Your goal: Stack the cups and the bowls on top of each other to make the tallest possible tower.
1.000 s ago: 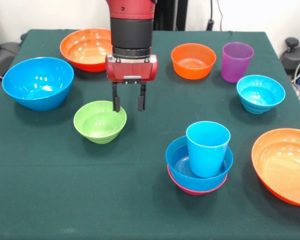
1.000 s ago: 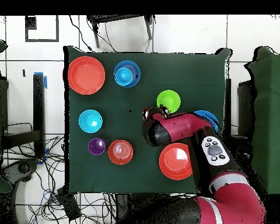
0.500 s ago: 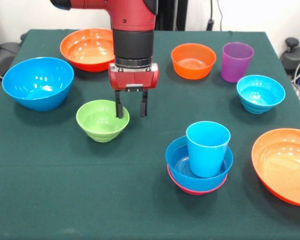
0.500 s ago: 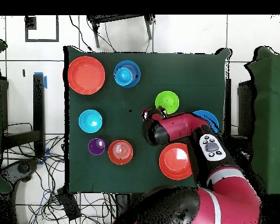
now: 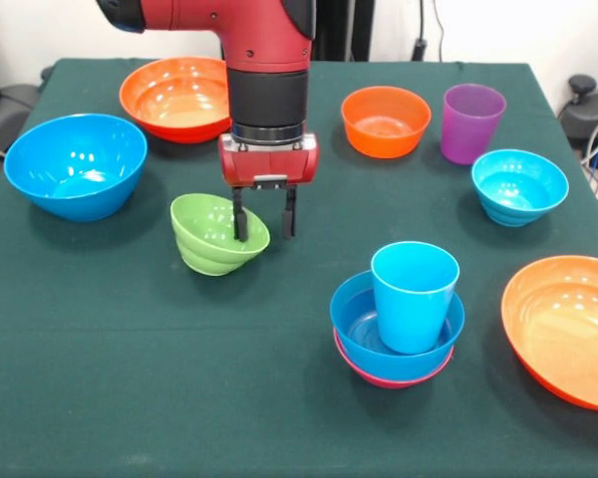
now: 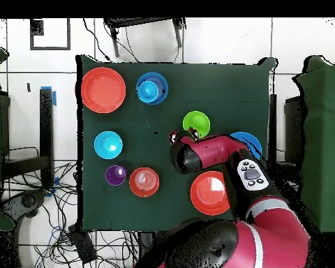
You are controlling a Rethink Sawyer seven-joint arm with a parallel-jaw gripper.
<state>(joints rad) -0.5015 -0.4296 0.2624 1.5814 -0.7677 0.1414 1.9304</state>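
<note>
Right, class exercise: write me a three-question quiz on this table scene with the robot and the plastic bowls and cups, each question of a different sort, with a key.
1. True or false: the green bowl sits flat on the table.
2. Multiple choice: the light blue cup stands in
A. the large orange bowl at the table's edge
B. the blue bowl stacked on the pink bowl
C. the cyan bowl
3. Fill in: one finger of the gripper is inside the green bowl and the other is ____ its rim.

Key: 1 false, it is tilted; 2 B; 3 outside.
</note>
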